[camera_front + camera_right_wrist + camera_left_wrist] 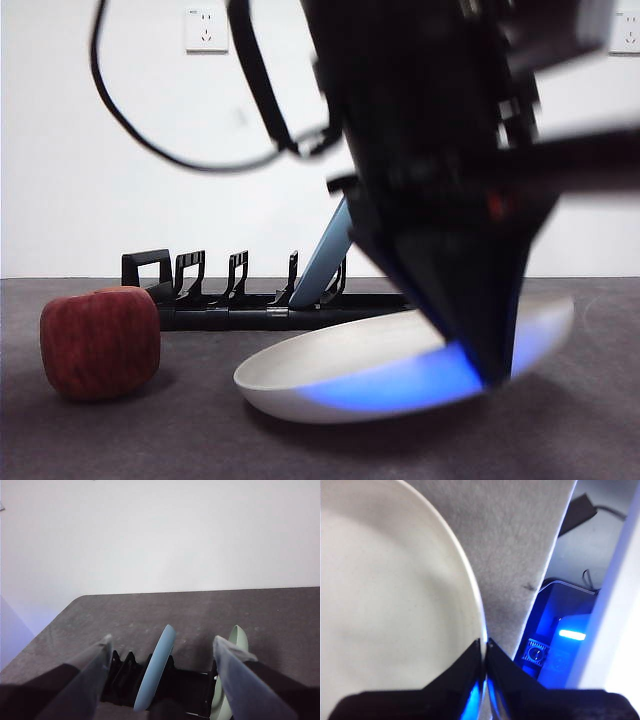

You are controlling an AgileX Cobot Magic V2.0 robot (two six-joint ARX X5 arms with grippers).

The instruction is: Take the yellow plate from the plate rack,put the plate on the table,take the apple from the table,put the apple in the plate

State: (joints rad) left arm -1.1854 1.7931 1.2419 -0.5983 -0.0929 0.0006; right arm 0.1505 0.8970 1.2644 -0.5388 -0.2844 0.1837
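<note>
I am clamping my left gripper [484,650] on the rim of the yellow plate [340,365], jaws pinched nearly together on its thin matte edge. The plate is tilting, its far side touching the dark speckled table [150,440] and the gripped side raised. The blocky red apple [100,342] is sitting beside the plate, just in front of the black plate rack [230,295]. My right gripper [162,680] is hovering wide open, holding nothing, well back from the rack's light blue plate [155,672].

Left tool [484,647]: jaws pinched together on the plate's rim.
Yellow plate [390,595]: cream, shallow, fills most of the view.
Tabletop [512,555]: grey, beside the rim.
</note>
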